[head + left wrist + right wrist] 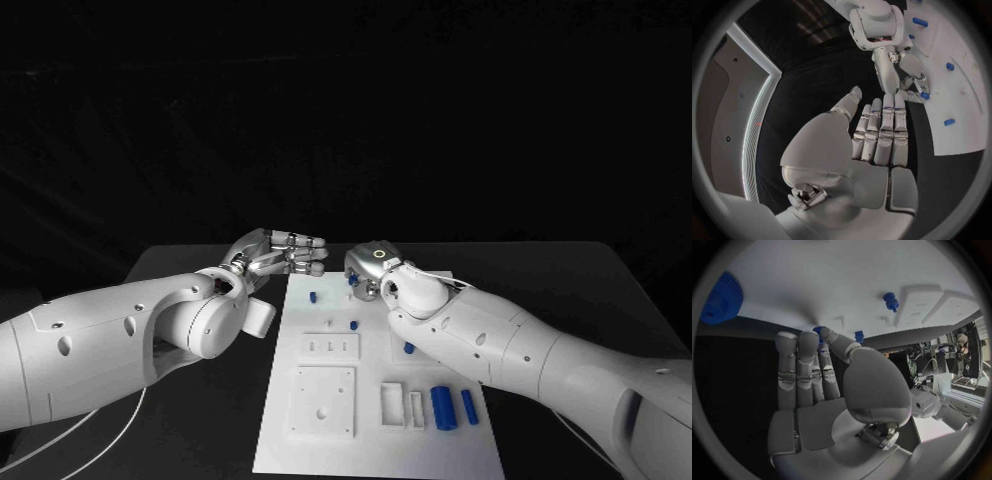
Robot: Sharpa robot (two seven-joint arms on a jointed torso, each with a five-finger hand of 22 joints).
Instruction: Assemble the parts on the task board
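Note:
The white task board (378, 440) lies in the middle of the black table. My right hand (372, 270) hovers over its far end, and its thumb and a finger pinch a small blue part (819, 331), also seen at those fingertips as a blue part (924, 95). My left hand (281, 250) is held flat with straight fingers (882, 132) just left of the board's far corner, holding nothing. Small blue parts (315, 297) (353, 324) stand on the board, and two blue cylinders (443, 407) lie near its front right. A blue gear (720, 297) sits on the board.
Raised white blocks with slots and holes (323, 400) (330, 346) take up the board's near half. Black table (577, 290) stretches to both sides of the board. Both forearms reach over the table's front part.

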